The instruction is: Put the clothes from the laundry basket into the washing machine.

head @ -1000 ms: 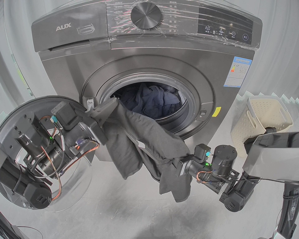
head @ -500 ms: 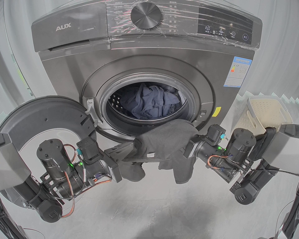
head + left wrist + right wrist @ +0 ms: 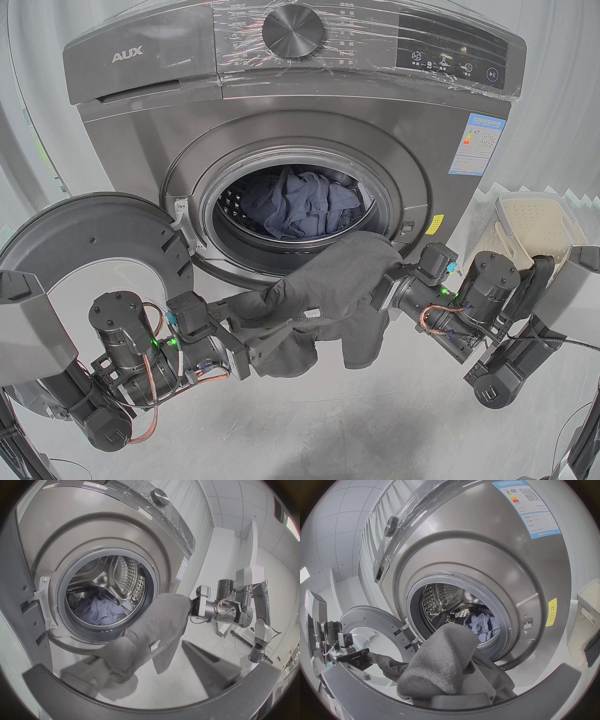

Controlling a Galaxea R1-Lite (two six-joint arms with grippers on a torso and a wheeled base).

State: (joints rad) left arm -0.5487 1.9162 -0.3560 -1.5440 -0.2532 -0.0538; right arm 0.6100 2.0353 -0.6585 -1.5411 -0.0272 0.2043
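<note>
Washing machine (image 3: 300, 125): at the back, in the middle, on the floor (image 3: 344, 425).
Door (image 3: 94, 231): swung open, left of the round hole.
Clothes in the drum (image 3: 300, 200): inside the hole.
Hanging shirt (image 3: 331, 281): in front of the hole, just below it, above the floor.
Left pincer (image 3: 265, 319): at the shirt's left end.
Right pincer (image 3: 381, 290): at the shirt's right end.
Laundry basket (image 3: 531, 231): right of the machine, behind the right arm.
</note>
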